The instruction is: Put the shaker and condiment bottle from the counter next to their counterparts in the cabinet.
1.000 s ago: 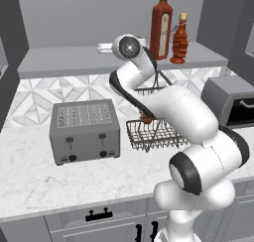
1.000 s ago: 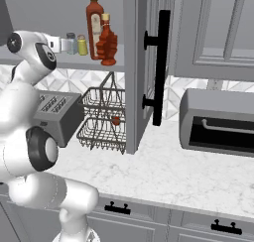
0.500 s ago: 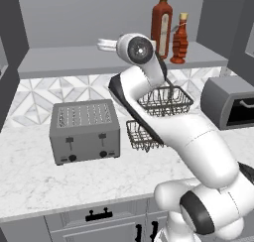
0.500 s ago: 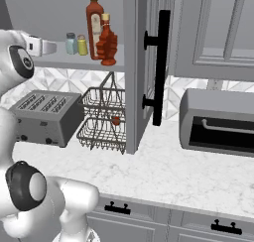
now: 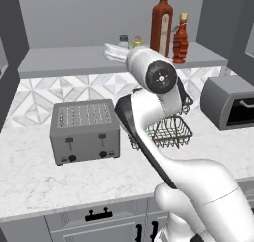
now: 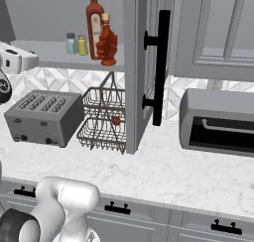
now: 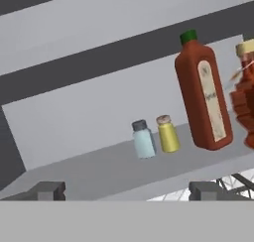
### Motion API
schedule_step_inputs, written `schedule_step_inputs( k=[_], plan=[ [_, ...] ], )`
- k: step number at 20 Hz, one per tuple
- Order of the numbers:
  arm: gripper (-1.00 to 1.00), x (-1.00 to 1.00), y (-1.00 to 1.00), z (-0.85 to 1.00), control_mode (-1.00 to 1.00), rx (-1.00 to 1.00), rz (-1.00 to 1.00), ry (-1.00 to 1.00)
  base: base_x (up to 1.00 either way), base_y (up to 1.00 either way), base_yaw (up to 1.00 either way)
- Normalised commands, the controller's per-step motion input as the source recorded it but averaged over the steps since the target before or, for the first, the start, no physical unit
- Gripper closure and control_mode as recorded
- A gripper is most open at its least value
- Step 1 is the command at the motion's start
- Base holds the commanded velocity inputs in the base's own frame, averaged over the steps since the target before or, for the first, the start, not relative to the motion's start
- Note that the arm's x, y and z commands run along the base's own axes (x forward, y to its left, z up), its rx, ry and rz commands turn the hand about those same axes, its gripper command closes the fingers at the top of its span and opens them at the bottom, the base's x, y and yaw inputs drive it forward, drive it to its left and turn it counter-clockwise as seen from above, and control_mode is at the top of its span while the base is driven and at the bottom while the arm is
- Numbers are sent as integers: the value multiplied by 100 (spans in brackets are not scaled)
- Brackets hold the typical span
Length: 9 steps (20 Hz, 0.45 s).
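The small pale blue-grey glass shaker point(image 7: 144, 140) with its grey metal cap stands upright on the grey wall cabinet's long light-grey shelf board point(image 7: 99, 171), just beside the small yellow shaker point(image 7: 167, 133) and seemingly apart from it; the pairing looks deliberate, like set by like. On the yellow shaker's other side stands the tall dark-red sauce bottle point(image 7: 203, 94) with a green cap, and beyond that the flat orange-red maple-leaf condiment bottle point(image 6: 107, 41) with a tan cap, close against its counterpart. The end effector point(image 7: 126, 190) is spread wide with nothing between its fingertips point(image 7: 48, 190), level with the shelf's front edge and short of the yellow shaker; both placements look done. Below the yellow shaker's shelf, the white marble surface point(image 5: 39, 186) carries a grey toaster point(image 5: 85, 131).
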Motion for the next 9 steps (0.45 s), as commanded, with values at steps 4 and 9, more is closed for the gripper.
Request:
schedule_step_inputs(
  k=[4, 9],
  plan=[
    [-100, -100, 0, 0, -100, 12, 0, -15, 0, 0, 0],
    [-100, -100, 0, 0, -100, 10, 0, -12, 0, 0, 0]
  ],
)
